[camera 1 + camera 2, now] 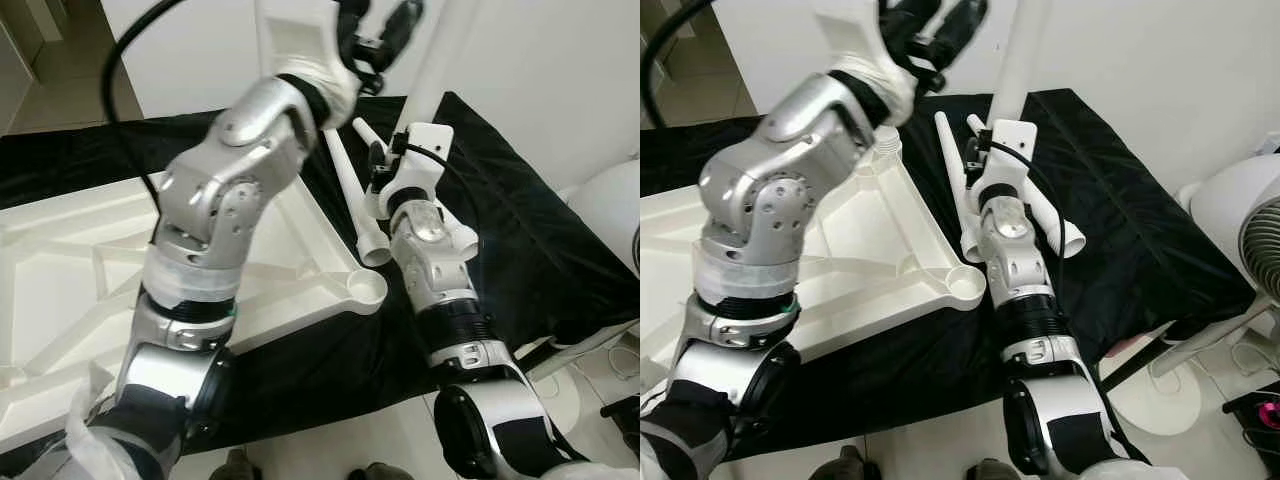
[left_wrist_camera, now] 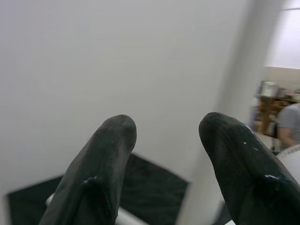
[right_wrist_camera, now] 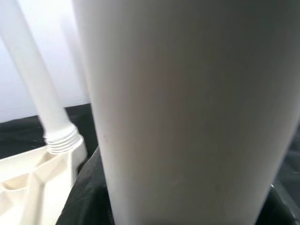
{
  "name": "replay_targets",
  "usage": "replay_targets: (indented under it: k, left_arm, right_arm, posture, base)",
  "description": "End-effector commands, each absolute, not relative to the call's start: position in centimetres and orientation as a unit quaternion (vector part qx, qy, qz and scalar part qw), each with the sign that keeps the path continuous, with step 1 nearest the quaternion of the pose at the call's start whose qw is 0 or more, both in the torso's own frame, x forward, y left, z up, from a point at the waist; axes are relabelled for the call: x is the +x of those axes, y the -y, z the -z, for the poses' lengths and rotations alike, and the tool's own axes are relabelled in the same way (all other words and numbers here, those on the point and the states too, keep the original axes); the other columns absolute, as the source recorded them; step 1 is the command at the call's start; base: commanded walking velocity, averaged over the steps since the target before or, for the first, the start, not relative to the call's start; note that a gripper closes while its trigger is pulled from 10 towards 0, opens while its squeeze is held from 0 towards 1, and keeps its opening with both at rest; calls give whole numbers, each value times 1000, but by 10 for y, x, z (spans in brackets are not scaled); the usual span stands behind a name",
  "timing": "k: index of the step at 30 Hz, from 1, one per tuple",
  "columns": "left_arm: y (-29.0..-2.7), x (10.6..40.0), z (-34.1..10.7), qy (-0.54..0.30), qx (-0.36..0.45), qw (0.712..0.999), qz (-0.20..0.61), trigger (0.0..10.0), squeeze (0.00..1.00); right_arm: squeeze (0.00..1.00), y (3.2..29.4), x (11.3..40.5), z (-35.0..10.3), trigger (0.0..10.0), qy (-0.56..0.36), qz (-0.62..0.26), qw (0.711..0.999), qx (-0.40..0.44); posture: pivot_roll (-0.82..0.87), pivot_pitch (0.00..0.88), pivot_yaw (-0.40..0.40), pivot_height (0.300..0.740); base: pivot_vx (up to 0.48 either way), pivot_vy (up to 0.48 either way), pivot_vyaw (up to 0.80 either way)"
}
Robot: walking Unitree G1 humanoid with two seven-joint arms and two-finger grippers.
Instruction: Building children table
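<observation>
The white table top [image 1: 60,290] lies upside down on a black cloth [image 1: 520,230], its near corner socket [image 1: 365,288] empty. One white leg [image 3: 51,108] stands screwed into the far corner. My right gripper [image 1: 385,165] is beside the top's right edge, shut on a second white leg [image 1: 425,80] that it holds upright; this leg [image 3: 187,112] looms close in the right wrist view. My left gripper [image 1: 380,30] is raised high next to that upright leg, open, with nothing between its fingers [image 2: 108,154]. Two more legs [image 1: 952,180] [image 1: 1045,215] lie loose on the cloth.
A white fan [image 1: 1240,230] stands on the floor at the right, past the cloth's edge. A white wall [image 1: 1160,50] rises close behind. In the left wrist view a person [image 2: 288,122] shows far off beside shelves.
</observation>
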State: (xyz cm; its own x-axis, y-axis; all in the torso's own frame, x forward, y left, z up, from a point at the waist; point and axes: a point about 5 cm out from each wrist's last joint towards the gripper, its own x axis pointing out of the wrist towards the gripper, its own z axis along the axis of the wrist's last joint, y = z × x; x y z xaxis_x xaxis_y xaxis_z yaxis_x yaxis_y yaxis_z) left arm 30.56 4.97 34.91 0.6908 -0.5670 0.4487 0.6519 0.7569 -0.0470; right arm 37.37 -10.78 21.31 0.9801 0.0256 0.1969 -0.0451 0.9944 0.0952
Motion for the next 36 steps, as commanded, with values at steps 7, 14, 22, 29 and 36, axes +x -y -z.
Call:
replay_targets:
  k: [7, 14, 22, 29, 36]
  left_arm:
    - [-67, 312, -318, 177, -45, 934, 307, 10000, 0]
    - [-77, 299, -275, 141, 40, 942, 302, 10000, 0]
    - [-69, 274, -252, 108, 51, 907, 405, 10000, 0]
    - [-62, 255, -231, 90, 83, 870, 478, 10000, 0]
    - [-63, 241, -217, 71, 89, 852, 511, 10000, 0]
  right_arm:
    - [0, 110, 371, -213, 10000, 100, -40, 993, 54]
    - [0, 112, 367, -215, 10000, 114, -109, 987, 22]
    - [0, 112, 353, -206, 10000, 124, -163, 979, -8]
    - [0, 103, 339, -197, 10000, 127, -219, 967, -32]
    - [0, 99, 331, -192, 10000, 125, -262, 956, -43]
  posture:
    - [7, 10, -40, 740]
    - [7, 22, -32, 740]
    - [9, 40, -18, 740]
    - [20, 40, -28, 740]
    - [24, 35, -39, 740]
  base:
    - [0, 0, 0]
    - [0, 0, 0]
    - [0, 0, 0]
    - [0, 0, 0]
    - [0, 0, 0]
